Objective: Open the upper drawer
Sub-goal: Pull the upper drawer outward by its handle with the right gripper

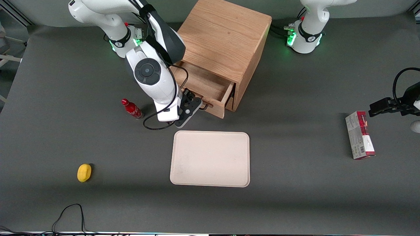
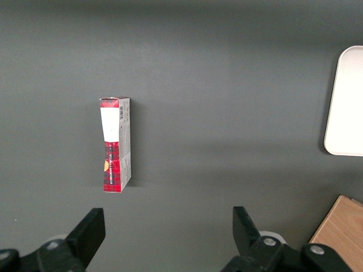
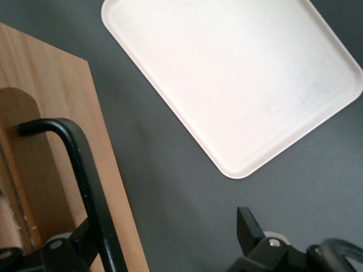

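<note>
End effector [image 1: 197, 105] sits at the black handle [image 3: 85, 181] of the upper drawer [image 1: 210, 90], fingers spread apart, gripping nothing. Drawer stands pulled out from the cabinet [image 1: 226, 39], near the counter's [image 1: 295, 203] robot-side edge.

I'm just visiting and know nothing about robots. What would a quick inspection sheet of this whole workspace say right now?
Surface: dark grey table, no spills seen.
Job's things: upper drawer of the wooden cabinet is pulled partly out; its inside looks empty. Black handle visible.
Clutter: beige tray nearer the camera than the cabinet; red bottle; yellow lemon-like object; red-and-grey box toward the parked arm's end.
Grippers: gripper at the drawer front, fingers open around the handle.
Cables: black cable looping from the wrist; another at the table's near edge.
Surroundings: wall behind the table; floor and some equipment past its left edge.
</note>
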